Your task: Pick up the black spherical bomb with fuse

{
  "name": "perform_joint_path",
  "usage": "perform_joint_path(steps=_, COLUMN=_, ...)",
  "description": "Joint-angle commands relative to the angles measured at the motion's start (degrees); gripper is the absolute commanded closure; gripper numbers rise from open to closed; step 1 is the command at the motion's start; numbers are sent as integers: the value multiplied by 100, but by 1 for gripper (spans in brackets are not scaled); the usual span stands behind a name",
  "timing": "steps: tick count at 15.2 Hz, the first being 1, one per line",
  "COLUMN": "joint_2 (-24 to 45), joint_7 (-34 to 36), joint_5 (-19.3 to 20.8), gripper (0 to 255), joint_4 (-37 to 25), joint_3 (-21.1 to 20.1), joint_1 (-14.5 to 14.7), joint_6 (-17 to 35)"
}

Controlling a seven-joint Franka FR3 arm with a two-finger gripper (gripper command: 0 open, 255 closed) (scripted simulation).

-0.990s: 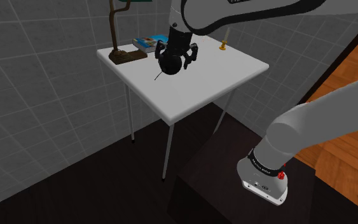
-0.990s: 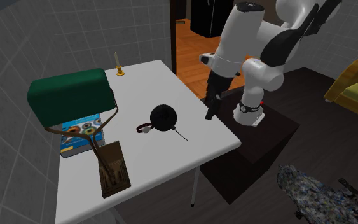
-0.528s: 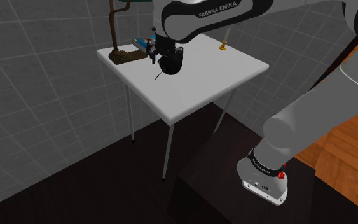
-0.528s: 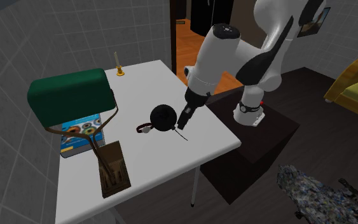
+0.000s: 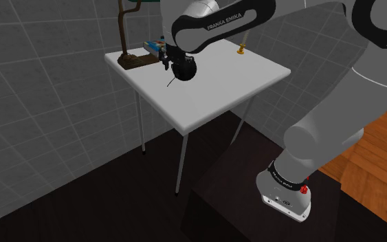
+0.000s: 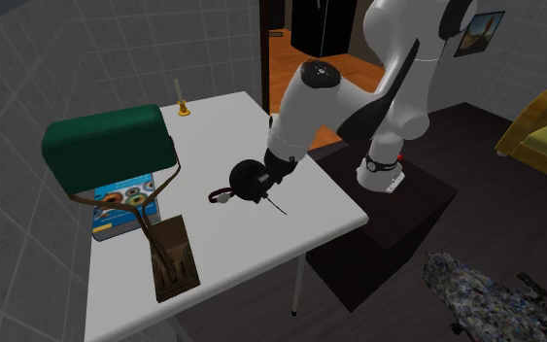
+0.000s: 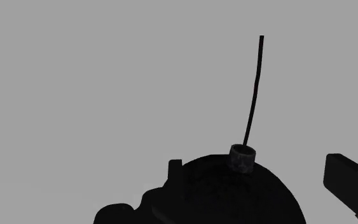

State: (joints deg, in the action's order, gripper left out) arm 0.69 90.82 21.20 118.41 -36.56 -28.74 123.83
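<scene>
**Gripper spread around the bomb**

In the wrist view the gripper (image 7: 260,170) stands spread. One black finger (image 7: 349,181) is clear of the bomb (image 7: 234,197), the other is half lost against its dark outline. The bomb rests on the white table (image 6: 222,126) at the second exterior view's centre, fuse (image 7: 254,89) trailing across the tabletop. Black hand and black sphere merge in the shoulder view
</scene>
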Motion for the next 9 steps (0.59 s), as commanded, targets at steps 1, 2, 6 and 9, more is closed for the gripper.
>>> perform_joint_path(steps=1, joint_2=68, joint_7=95, joint_5=89, gripper=0, joint_4=97, joint_3=4, joint_1=-1, joint_6=136)
perform_joint_path(steps=2, joint_2=129, joint_7=168, joint_5=163, gripper=0, joint_4=159, joint_3=5, joint_1=1, joint_6=231)
perform_joint_path(steps=6, joint_2=118, joint_7=162, joint_5=154, gripper=255, joint_4=163, joint_3=6, joint_1=2, joint_6=228)
perform_joint_path(steps=9, joint_2=117, joint_7=164, joint_5=154, gripper=255, joint_4=165, joint_3=5, joint_1=3, joint_6=229)
